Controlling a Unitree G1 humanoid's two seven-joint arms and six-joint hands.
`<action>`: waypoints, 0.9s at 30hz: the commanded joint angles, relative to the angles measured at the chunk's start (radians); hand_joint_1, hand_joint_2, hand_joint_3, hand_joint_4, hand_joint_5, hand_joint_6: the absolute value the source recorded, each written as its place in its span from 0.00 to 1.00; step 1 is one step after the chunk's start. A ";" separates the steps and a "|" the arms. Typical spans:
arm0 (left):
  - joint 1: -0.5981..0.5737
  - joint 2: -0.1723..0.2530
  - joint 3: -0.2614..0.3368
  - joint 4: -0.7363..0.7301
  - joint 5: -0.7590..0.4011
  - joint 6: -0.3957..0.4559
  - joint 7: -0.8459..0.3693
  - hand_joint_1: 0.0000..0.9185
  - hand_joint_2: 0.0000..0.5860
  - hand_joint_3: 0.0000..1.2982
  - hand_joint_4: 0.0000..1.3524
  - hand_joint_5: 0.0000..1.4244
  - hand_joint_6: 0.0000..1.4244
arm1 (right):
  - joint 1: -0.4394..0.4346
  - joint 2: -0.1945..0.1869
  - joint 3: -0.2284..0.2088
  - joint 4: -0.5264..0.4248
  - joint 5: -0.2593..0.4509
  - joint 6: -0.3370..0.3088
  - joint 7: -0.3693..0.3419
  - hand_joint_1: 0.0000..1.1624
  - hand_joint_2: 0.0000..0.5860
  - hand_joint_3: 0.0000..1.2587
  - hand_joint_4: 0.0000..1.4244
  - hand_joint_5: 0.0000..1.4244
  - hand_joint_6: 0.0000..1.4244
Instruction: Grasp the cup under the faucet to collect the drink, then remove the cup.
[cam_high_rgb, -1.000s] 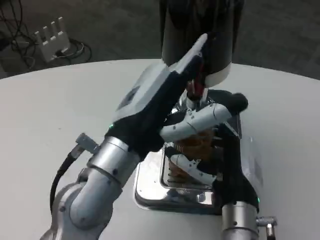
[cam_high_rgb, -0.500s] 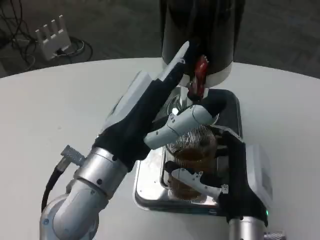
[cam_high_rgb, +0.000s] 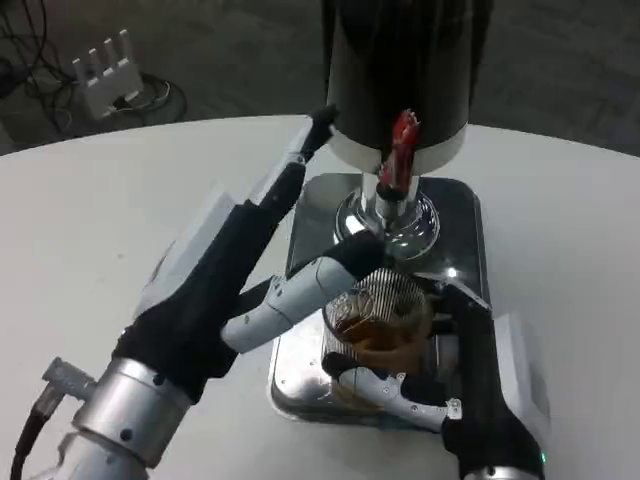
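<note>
Head view: the right hand (cam_high_rgb: 455, 385) grips the cup (cam_high_rgb: 378, 322), holding brown drink, on the tray (cam_high_rgb: 300, 365) at six o'clock from the faucet (cam_high_rgb: 400, 160). Left hand (cam_high_rgb: 235, 275) hovers, fingers spread, empty. Removal step seems underway; next, draw the cup clear, kept level.

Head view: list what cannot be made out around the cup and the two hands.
- Cup: its base and near side are covered by the right hand, so how it sits on the metal tray cannot be told.
- Right hand: its wrist is cut off by the bottom edge.
- Left hand: one finger crosses the cup's rim; contact cannot be judged.
- Dispenser: its top is cut off by the upper edge.
</note>
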 joint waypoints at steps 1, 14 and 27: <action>0.061 0.017 0.030 -0.034 -0.013 -0.026 0.004 0.00 0.04 0.00 0.00 0.00 0.00 | 0.049 0.039 0.030 -0.083 -0.028 -0.001 0.000 0.84 0.15 0.62 0.62 0.79 0.92; 0.224 0.104 0.068 -0.028 0.052 -0.153 0.008 0.00 0.04 0.00 0.00 0.00 0.00 | 0.169 0.021 0.071 -0.226 -0.048 -0.010 0.046 0.83 0.15 0.62 0.62 0.79 0.92; 0.356 0.168 0.100 0.001 0.194 -0.291 0.037 0.00 0.06 0.00 0.00 0.00 0.00 | 0.257 -0.011 0.096 -0.308 -0.069 -0.036 0.095 0.84 0.14 0.61 0.61 0.77 0.93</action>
